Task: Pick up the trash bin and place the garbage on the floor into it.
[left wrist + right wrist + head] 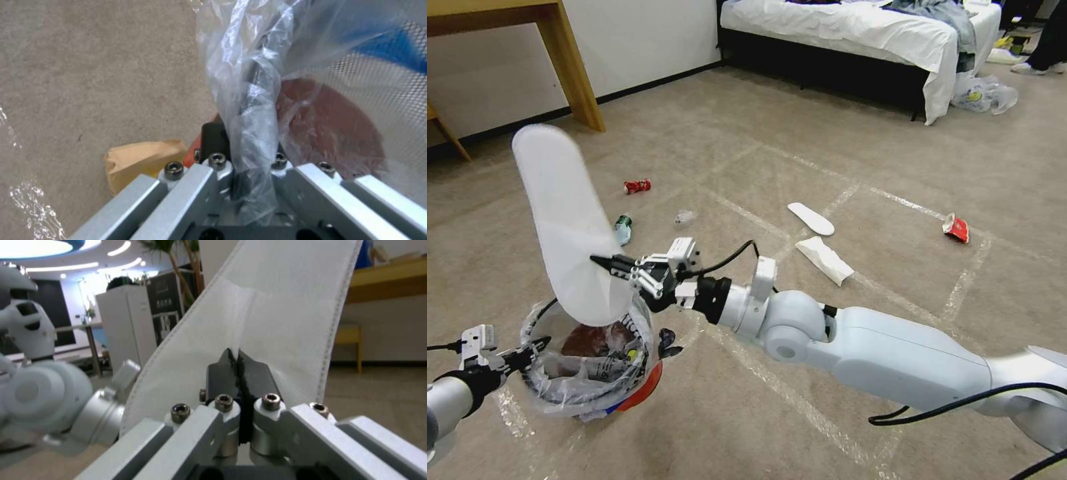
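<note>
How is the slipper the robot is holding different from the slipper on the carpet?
The held slipper is up in the air, pinched by the right gripper; the slipper on the floor lies flat on the carpet with nothing touching it. The held one stands almost upright, its lower end over the trash bin; the other lies well away from the bin. Both are white, flat and long.

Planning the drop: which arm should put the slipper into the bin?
Right: the right gripper already pinches the slipper above the trash bin, while the left gripper holds its rim.
</note>
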### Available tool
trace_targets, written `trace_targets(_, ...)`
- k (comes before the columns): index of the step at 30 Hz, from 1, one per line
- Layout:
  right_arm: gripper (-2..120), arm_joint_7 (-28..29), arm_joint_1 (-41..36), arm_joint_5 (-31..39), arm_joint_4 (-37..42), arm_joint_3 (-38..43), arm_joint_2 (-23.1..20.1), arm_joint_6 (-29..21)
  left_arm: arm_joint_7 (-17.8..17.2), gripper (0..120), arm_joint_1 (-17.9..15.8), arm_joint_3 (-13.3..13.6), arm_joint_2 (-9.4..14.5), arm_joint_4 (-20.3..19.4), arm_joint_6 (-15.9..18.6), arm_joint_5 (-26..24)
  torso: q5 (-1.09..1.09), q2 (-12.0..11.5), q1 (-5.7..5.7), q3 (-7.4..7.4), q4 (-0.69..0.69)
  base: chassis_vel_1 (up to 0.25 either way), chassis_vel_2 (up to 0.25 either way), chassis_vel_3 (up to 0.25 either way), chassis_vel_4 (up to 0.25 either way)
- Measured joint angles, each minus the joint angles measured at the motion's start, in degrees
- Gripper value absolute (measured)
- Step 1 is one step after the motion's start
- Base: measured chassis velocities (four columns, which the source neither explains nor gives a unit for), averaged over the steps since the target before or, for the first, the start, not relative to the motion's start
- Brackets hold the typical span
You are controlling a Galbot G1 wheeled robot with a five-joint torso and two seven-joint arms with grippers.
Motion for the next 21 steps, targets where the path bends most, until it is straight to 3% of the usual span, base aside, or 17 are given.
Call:
trace_targets(12, 0, -1.2, -0.3, -2.4, -3.6, -3.3, 2.2, 1.1, 0.1, 1, -0.1, -0.1, 0.1, -0.5, 0.0, -0.6, 0.0, 0.0, 0.0, 0.0, 0.0, 0.0, 0.0, 0.0, 0.0)
trace_targets(21, 0, -2.2, -0.5, -3.6, -7.8, -5.2, 6.2, 1.9, 0.1, 1, -0.3, -0.2, -0.1, -0.6, 0.0, -0.7, 0.0, 0.0, 0.0, 0.0, 0.0, 0.0, 0.0, 0.0, 0.0)
